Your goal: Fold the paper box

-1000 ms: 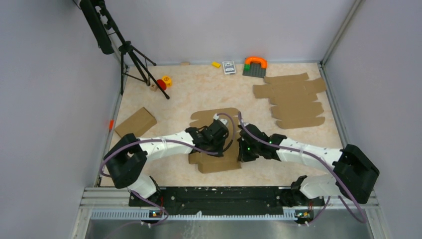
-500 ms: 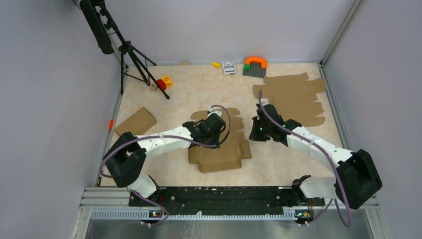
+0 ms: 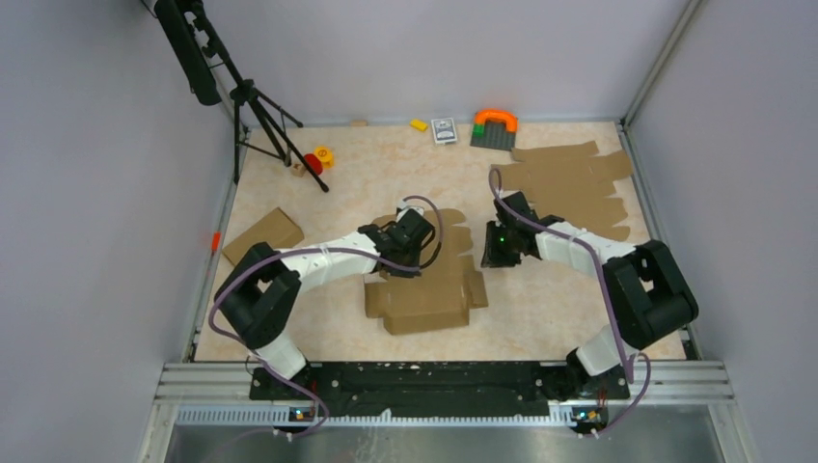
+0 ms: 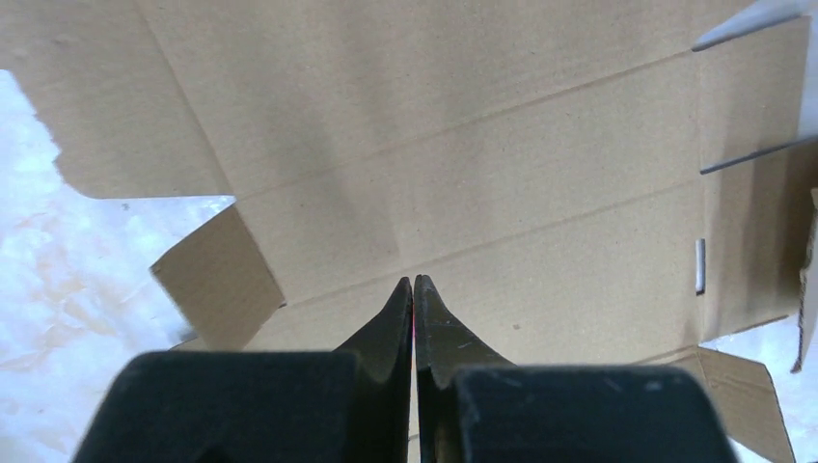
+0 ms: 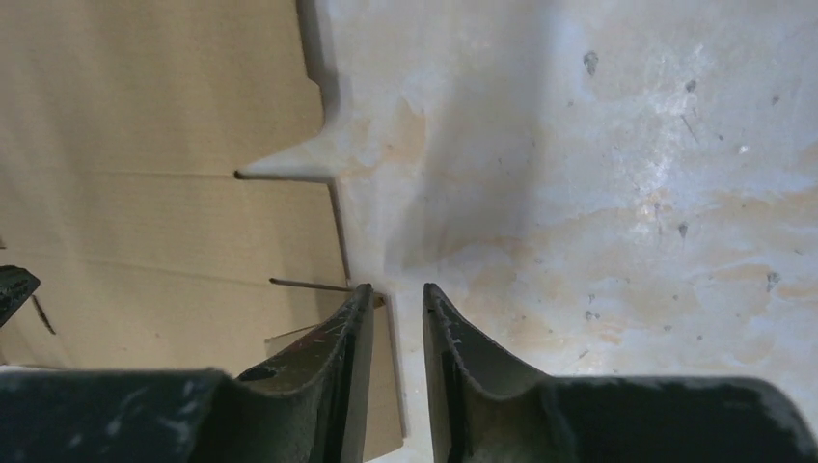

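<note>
The paper box (image 3: pixel 424 294) lies half opened in the middle of the table, brown, with creased panels and side flaps. In the left wrist view its panels (image 4: pixel 502 174) fill the frame and one small flap (image 4: pixel 217 289) stands up at the left. My left gripper (image 3: pixel 403 258) (image 4: pixel 413 280) is shut with nothing in it, its tips over a crease on the box's far part. My right gripper (image 3: pixel 492 257) (image 5: pixel 395 287) hovers at the box's right edge (image 5: pixel 289 231), jaws slightly parted and holding nothing, with a small flap lying beneath them.
A pile of similar cardboard sheets (image 3: pixel 569 193) lies at the back right. A folded brown box (image 3: pixel 262 236) sits at the left, near a tripod (image 3: pixel 260 116). Small toys (image 3: pixel 316 159), a yellow block (image 3: pixel 418 124), a card pack (image 3: pixel 444 130) and an orange arch (image 3: pixel 494 121) line the back.
My right arm swung away from the box's near right side, out to its right edge, and its jaws parted a little. My left gripper drew back toward the far side. The right flap fell open.
</note>
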